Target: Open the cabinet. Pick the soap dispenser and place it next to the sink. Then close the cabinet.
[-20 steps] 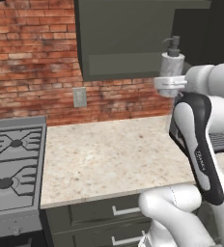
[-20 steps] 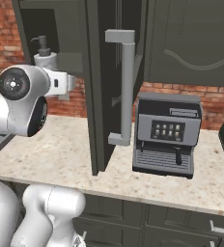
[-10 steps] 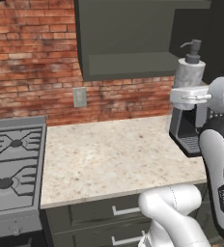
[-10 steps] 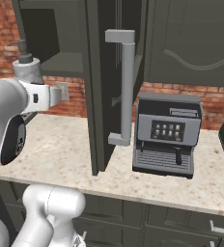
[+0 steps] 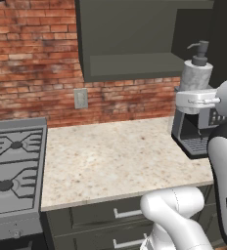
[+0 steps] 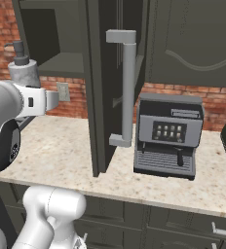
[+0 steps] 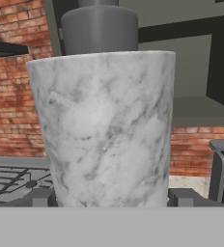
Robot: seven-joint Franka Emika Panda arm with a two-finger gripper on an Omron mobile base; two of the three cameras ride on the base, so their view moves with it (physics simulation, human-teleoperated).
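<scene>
Soap dispenser (image 5: pixel 195 74) is clamped upright in the gripper (image 5: pixel 194 101), body sitting between the two fingers, pump head and spout on top. Jaws stand wide because the bottle is wide; they're closed on it, not free

In the left base view the dispenser hangs in the air out in front of the open cabinet (image 5: pixel 135 66), level with the shelf edge, above the coffee machine (image 5: pixel 193 134) and well above the counter (image 5: pixel 120 158). It is not touching the shelf or anything below it

Right base view: same bottle (image 6: pixel 24 72) sits on top of the white wrist, gripper (image 6: pixel 29 99) wrapped around its lower part. Cabinet door (image 6: pixel 103 87) is swung open toward the camera, edge-on, with the long silver bar handle (image 6: pixel 127 87) facing the coffee machine (image 6: pixel 167 136). Dispenser is well to the left of the door, clear of it

Hand view: marble-look body (image 7: pixel 106 128) sits dead centre right against the palm, dark pump collar above it. Finger tips (image 7: pixel 44 197) show at both lower sides of the bottle, touching it. Behind it: brick wall (image 7: pixel 17 72), cabinet interior, stove grates (image 7: pixel 15 185) at lower left

Stove (image 5: pixel 12 168) sits left of the counter, wall outlet (image 5: pixel 80 98) on the brick under the cabinet
</scene>
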